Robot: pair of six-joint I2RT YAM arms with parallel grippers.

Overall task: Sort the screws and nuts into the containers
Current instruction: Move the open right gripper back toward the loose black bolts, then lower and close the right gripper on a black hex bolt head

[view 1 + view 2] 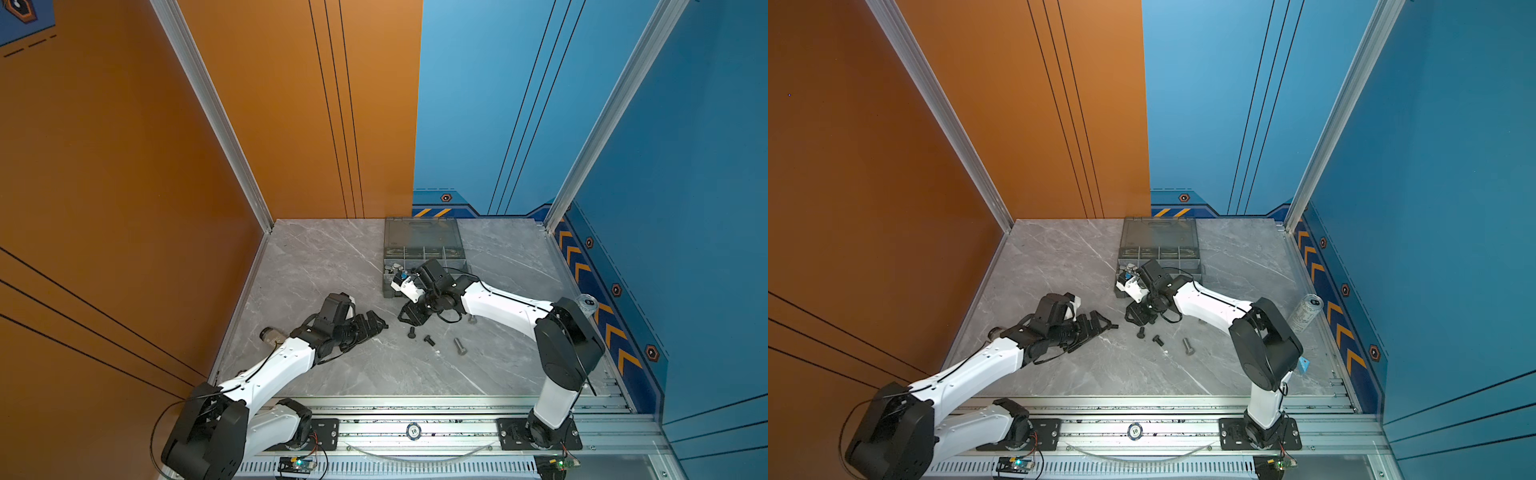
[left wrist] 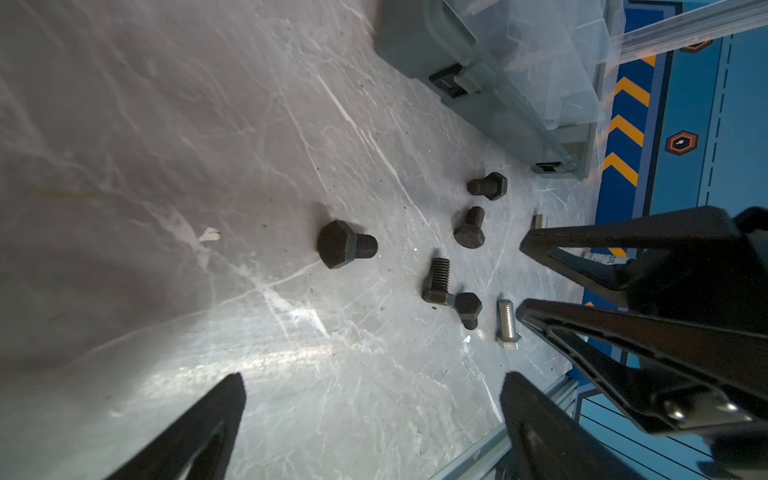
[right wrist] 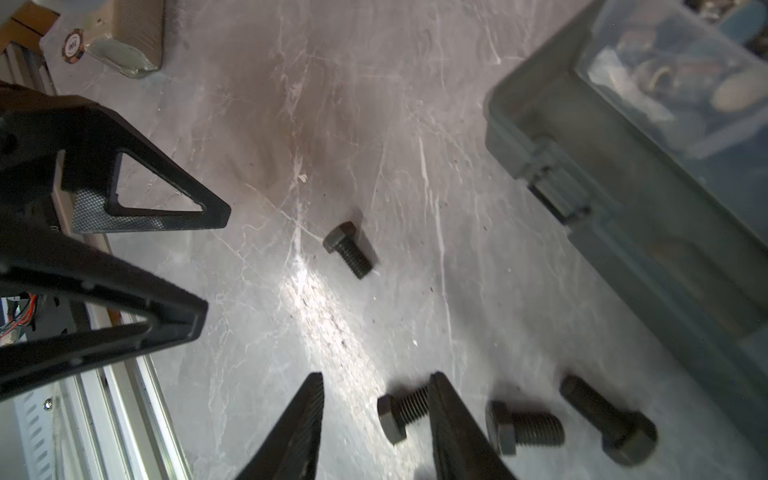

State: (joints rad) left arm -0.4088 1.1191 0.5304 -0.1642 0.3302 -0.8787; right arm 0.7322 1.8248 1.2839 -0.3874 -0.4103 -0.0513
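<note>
Left hand (image 2: pixel 372 388) wide, empty; right hand (image 3: pixel 376 376) beside box (image 3: pixel 602 249) narrowly parted, empty — covers thread of one screw (image 3: pixel 392 417); box contents blurred.

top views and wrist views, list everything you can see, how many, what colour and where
table: one, grey marble, the whole floor of the cell
organizer box: one, smoky grey, back of the table, lid open
pieces in the box: count unclear, silver and dark, left-end compartment
black screws: five, black, loose in front of the box
silver screws: two, silver, among the black ones
can: one, silver, right table edge
poker chip: one, dark with white centre, front rail
cylinder: one, greyish, left table edge, unclear what
left gripper: one, black, open, left of the screws
right gripper: one, black, open, over the screws
</note>
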